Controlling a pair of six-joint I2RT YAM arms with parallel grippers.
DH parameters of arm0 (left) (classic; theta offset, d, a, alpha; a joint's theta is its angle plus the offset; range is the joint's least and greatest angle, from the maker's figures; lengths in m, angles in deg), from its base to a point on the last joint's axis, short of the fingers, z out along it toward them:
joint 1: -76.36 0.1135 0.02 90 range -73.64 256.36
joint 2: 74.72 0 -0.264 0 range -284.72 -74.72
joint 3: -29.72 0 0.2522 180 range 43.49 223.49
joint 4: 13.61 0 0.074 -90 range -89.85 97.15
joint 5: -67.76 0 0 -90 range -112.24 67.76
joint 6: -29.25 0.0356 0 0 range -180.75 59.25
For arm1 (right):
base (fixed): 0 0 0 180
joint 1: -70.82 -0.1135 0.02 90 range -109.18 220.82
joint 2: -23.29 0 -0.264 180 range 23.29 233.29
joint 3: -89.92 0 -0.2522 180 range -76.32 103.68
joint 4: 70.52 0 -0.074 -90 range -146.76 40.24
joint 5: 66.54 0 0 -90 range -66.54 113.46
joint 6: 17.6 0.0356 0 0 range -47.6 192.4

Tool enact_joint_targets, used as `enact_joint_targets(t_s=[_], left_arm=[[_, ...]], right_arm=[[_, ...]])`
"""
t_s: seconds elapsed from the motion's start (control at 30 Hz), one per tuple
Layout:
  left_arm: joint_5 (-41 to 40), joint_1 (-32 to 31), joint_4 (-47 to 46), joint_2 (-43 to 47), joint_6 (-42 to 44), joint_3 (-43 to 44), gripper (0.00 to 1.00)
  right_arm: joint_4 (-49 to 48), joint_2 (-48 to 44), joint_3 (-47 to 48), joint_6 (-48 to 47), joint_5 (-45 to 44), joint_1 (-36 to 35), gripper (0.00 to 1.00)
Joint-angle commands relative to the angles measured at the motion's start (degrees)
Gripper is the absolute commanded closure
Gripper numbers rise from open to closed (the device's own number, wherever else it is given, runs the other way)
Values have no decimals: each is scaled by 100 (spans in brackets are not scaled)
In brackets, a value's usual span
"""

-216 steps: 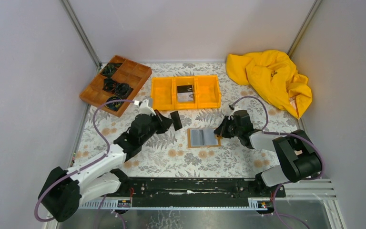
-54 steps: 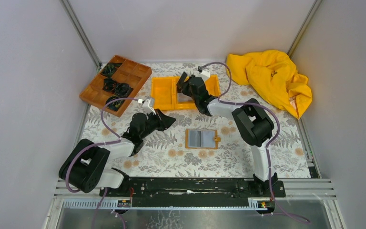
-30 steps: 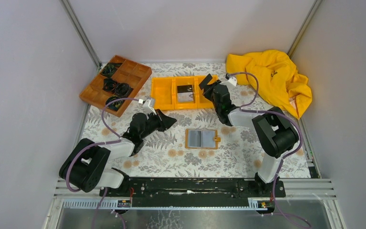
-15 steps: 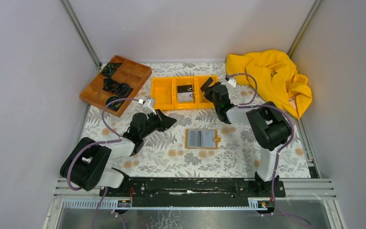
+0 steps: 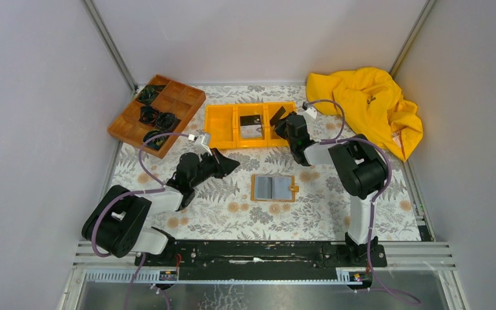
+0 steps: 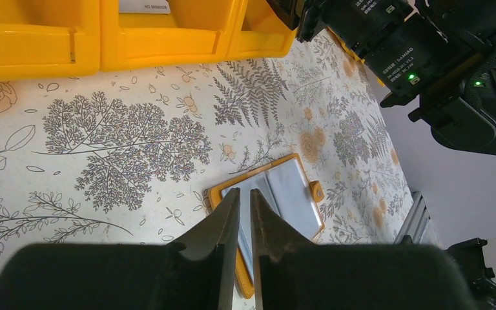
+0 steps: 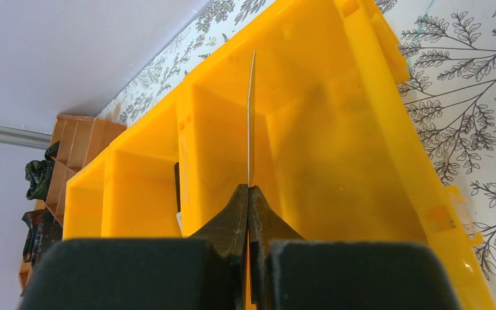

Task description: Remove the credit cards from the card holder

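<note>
Right jaws pinch card (image 7: 252, 123) (edge-on) above bin (image 7: 336, 135).

Left arm (image 5: 158, 201) and right arm (image 5: 360, 219) have white links, black joints and looping purple cables (image 5: 141, 155). Left gripper (image 6: 244, 192) and right gripper (image 7: 248, 187) end in black wedge-shaped fingers (image 6: 219, 226).

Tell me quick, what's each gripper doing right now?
Left gripper: fingers slightly apart, nothing held.
Right gripper: shut on a credit card, over the yellow bin.
</note>
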Motion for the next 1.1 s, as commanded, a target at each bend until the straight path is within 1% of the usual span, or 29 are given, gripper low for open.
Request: enact_joint_targets(t_s=[0.0,0.03,0.07,0.23,0.33,0.5,0.63,0.7,0.8,0.83,0.9,1.0,1.07], left_arm=[[78,67,-348,-43,-7,-21,83],[78,62,-359,-47,-14,-18,83],[92,70,-369,-63,-24,-25,83],[127,72,-398,-99,-51,-18,83],[135,72,-414,-107,-52,-19,83],[162,82,-459,-164,-82,-17,83],[218,80,-512,-209,-113,-17,83],[218,83,-515,-206,-113,-28,83],[221,88,-518,-198,-105,-26,83],[227,91,-515,-192,-104,-26,83],[220,95,-509,-185,-98,-30,83],[238,89,-472,-164,-83,6,82],[169,87,-421,-134,-62,5,80]], right_arm=[[-201,16,206,49,14,13,95],[-183,6,208,27,23,17,88],[-177,6,202,-2,41,17,84],[-156,-11,175,-80,112,16,70],[-218,-54,84,-95,109,17,68],[-362,-280,-149,-163,100,13,67],[-57,-398,-90,-243,-36,21,70],[40,-469,-75,-259,-98,16,75],[54,-711,-229,-419,-229,12,98],[56,-791,-290,-521,-251,12,100],[41,-1110,-558,-769,-333,17,100],[46,-1823,-1013,-1209,-364,17,100],[180,-2454,-1341,-1410,-335,-1,100]])
